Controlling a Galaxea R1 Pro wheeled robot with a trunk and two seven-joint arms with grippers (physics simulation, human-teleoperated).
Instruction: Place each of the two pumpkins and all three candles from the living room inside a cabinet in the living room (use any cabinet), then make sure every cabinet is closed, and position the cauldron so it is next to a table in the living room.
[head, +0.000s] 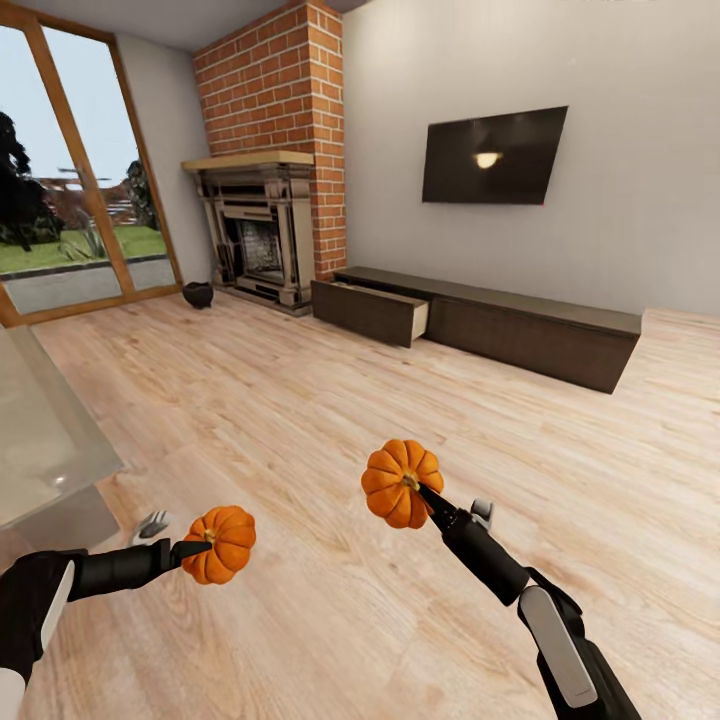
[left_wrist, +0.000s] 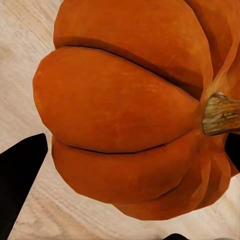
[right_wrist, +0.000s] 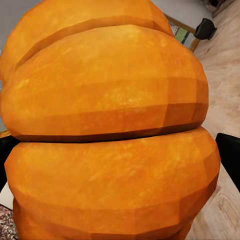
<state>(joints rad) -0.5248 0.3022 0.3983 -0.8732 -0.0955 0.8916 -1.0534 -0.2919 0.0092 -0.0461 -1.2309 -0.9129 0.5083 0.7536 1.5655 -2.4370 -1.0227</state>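
Observation:
I hold two orange ribbed pumpkins above the wooden floor. My left gripper (head: 205, 546) is shut on one pumpkin (head: 222, 543) (left_wrist: 125, 115) at its stem. My right gripper (head: 420, 491) is shut on the other pumpkin (head: 400, 482) (right_wrist: 110, 130). Ahead, the long dark-brown cabinet (head: 520, 325) runs along the wall under the TV, with its leftmost drawer (head: 368, 311) pulled out. The small black cauldron (head: 198, 294) sits on the floor left of the fireplace. A glossy table (head: 45, 430) lies at my left. The candles are out of view.
A brick fireplace (head: 262, 225) stands in the far corner, with a large window (head: 70, 190) to its left. A TV (head: 492, 155) hangs on the wall above the cabinet. Open wooden floor (head: 300, 400) stretches between me and the cabinet.

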